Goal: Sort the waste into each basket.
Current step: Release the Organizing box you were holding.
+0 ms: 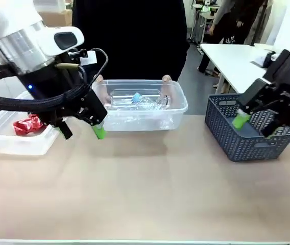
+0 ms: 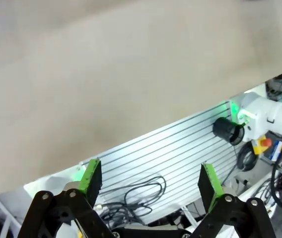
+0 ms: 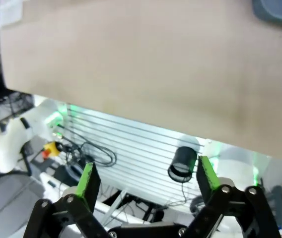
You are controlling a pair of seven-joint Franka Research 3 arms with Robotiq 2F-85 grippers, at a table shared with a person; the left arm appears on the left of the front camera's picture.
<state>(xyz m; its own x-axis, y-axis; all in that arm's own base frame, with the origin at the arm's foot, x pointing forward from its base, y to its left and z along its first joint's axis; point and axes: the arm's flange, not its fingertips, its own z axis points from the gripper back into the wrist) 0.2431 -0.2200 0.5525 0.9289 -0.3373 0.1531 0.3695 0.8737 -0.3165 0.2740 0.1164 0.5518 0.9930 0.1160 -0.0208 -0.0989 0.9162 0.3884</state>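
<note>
The red wrappers (image 1: 28,125) lie crumpled in the clear tub (image 1: 12,145) at about 9 o'clock on the table (image 1: 150,189), bunched near its middle. The clear bottles (image 1: 137,101), one showing a blue cap, lie on their sides in the second clear tub (image 1: 178,109) at about 12 o'clock; a person's hands (image 1: 166,79) rest on its far rim. So the two kinds of waste sit apart, each kind in its own tub. No loose waste is seen on the table between the tubs, and both wrist views look down on bare table surface.

The dark grey lattice basket (image 1: 237,140) stands at about 3 o'clock, well apart from the bottle tub. Whether anything is left inside it cannot be told, since the right arm partly covers its opening.

The left gripper (image 1: 81,130) hangs high over the near edge of the table, well short of the tubs, its fingers spread wide and holding nothing. The right gripper (image 1: 255,125) hovers over the near edge too, well short of the lattice basket, fingers likewise wide apart and empty.

Judging from this, the sorting looks finished or very nearly so. What may remain is only a check of the lattice basket for any last packet or wrapper.
</note>
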